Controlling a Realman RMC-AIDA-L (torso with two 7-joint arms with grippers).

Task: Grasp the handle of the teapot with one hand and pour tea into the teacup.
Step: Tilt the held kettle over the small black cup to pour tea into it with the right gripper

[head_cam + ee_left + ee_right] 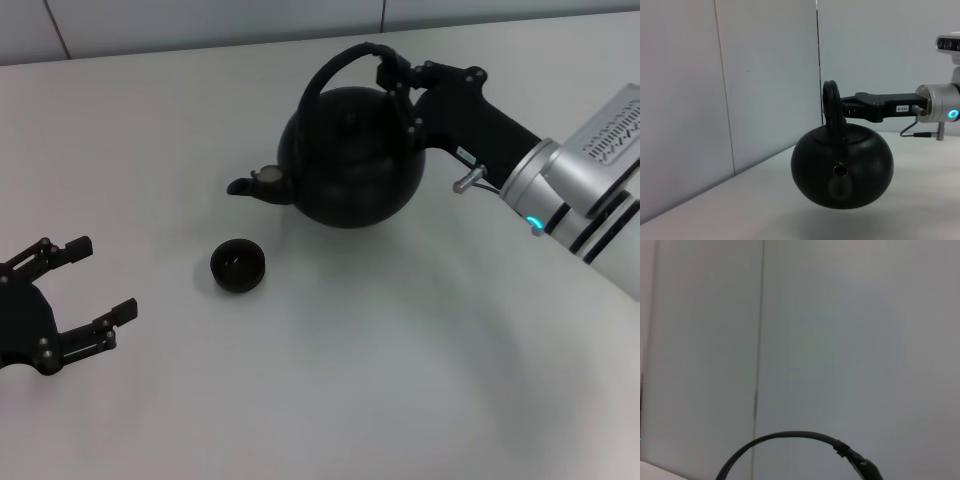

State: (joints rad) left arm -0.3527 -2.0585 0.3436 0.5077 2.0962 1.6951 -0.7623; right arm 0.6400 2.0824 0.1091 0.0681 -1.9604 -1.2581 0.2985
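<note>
The matte-black teapot (350, 160) is at the middle of the white table, its short spout (245, 186) pointing to the left. My right gripper (396, 72) is shut on the right end of the arched handle (330, 70). In the left wrist view the teapot (860, 165) faces the camera spout first and seems to hang just above the table, with the right gripper (844, 107) on the handle (830, 97). The small dark teacup (238, 266) stands in front of the spout, apart from it. My left gripper (103, 278) is open and empty, left of the cup.
The white table (400, 380) runs back to a pale panelled wall (740, 75). The right wrist view shows only that wall and an arc of the handle (790, 435). A cable (470, 182) hangs under the right wrist.
</note>
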